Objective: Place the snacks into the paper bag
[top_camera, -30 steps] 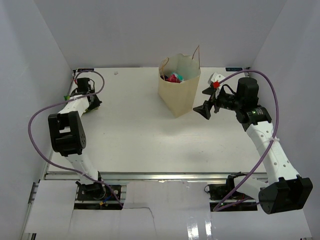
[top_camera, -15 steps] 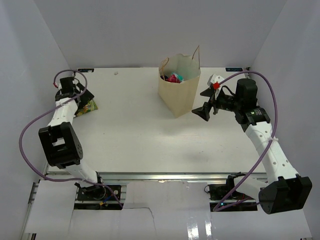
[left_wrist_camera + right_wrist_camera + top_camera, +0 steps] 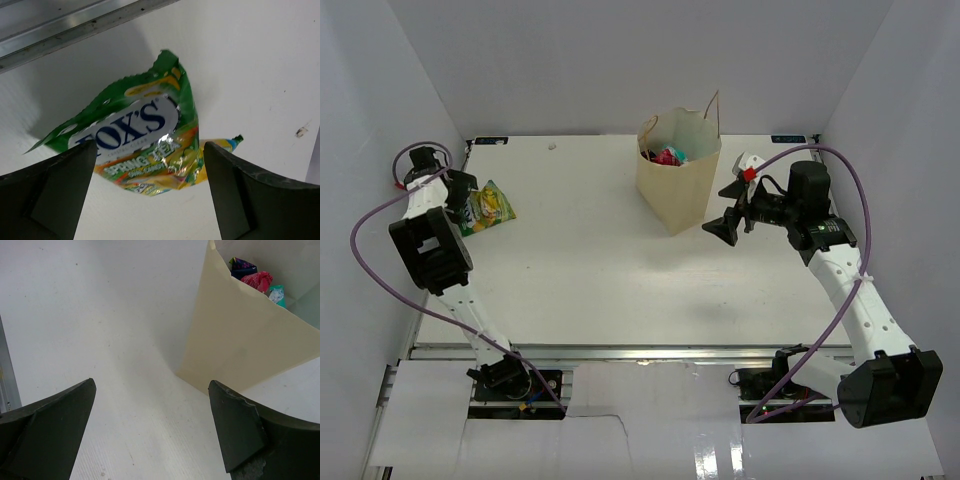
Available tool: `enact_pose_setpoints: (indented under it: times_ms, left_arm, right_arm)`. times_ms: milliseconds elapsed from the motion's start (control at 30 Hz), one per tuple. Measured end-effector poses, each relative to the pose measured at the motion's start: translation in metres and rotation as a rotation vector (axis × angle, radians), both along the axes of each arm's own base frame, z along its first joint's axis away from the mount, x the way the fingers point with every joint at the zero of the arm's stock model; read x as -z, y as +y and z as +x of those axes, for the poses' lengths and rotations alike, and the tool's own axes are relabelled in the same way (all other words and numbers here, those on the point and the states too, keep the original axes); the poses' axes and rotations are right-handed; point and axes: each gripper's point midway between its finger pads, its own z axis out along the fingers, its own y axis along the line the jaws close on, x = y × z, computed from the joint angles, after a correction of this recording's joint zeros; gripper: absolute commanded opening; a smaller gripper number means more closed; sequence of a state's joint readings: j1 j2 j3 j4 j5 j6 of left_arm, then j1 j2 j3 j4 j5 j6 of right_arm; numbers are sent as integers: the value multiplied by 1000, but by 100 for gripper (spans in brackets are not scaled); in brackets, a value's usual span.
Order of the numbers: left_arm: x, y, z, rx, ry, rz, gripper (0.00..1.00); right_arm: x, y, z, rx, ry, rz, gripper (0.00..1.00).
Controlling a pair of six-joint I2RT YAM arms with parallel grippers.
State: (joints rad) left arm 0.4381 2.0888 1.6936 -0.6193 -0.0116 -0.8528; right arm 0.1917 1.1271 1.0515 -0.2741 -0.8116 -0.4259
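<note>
While the green-yellow packet (image 3: 488, 205) lies flat on the table (image 3: 590, 270) near its far left corner, the left gripper (image 3: 460, 200) sits just beside it with its jaws spread wide: released, gripping nothing. In the left wrist view the packet shows between the two dark fingers (image 3: 55, 185), printed face up and a little crumpled, with one green corner pointing toward the metal rail (image 3: 75, 25) along the table's edge. The near end of the packet runs in behind the left finger in that view, and it is not possible to tell whether the finger touches it.

The paper bag (image 3: 678, 195) stands upright at the far middle of the table, well apart from the green-yellow packet. Its mouth is open and a thin handle (image 3: 713, 110) rises from the far right of its rim. Inside it lie several snacks: a red-pink packet (image 3: 257, 280), a purple packet (image 3: 242, 265) and a teal packet (image 3: 276, 294), all low behind the tan front wall.

The right gripper (image 3: 730, 208) hangs just to the right of the bag, near its lower half but apart from it. Its jaws also stand fully open and empty. Seen from the right wrist, the bag's folded corner meets the table between the two fingers, nearer the right one.
</note>
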Motion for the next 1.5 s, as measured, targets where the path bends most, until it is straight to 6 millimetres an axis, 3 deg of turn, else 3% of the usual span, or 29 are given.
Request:
enact_pose_setpoints:
  times_ms: [33,133,167,200,267,300,400,433,600,733,833,967,1067,1100,1167,1233,1500]
  left_arm:
    - [3,0,4,-5,3,-23,97]
    - [18,-3,13,-9,6,-76,75]
    - [22,-6,14,-6,9,-97,59]
    - [24,-9,14,-6,6,-118,51]
    - [27,-17,14,15,2,-153,42]
    - [28,-19,14,21,-3,-166,31]
    - [32,-28,11,56,-22,-194,13]
    - [32,-31,9,68,-28,-202,10]
    - [25,-57,-5,201,-72,-222,7]
    - [11,-112,-23,403,-146,-270,3]
    - [-14,-176,-34,624,-248,-305,3]
    - [-63,-274,-51,950,-392,-250,2]
    - [-106,-347,-80,1163,-535,-212,2]
    - [-116,-363,-91,1205,-575,-210,2]
    - [-132,-382,-113,1255,-639,-212,2]
    - [-138,-388,-127,1265,-671,-221,2]
    - [-137,-390,-169,1235,-684,-265,2]
  right_arm:
    - [1,0,0,0,2,-1,100]
    - [1,0,1,1,3,-1,100]
    - [2,0,1,1,5,-2,100]
    - [2,0,1,1,6,-2,100]
    - [3,0,1,0,7,-2,100]
    - [3,0,1,-2,7,-2,100]
    - [3,2,-2,-27,0,-3,100]
    - [3,3,-5,-44,-3,-4,100]
    - [8,10,-25,-177,-37,-20,100]
    - [10,22,-46,-301,-86,-47,100]
    - [6,40,-65,-405,-127,-63,100]
    - [5,68,-77,-443,-88,-68,100]
    - [2,92,-78,-402,39,-27,100]
    - [2,101,-76,-384,76,-13,90]
    - [3,118,-72,-320,174,18,90]
    - [7,134,-66,-237,274,45,90]
    - [26,164,-26,55,555,125,90]
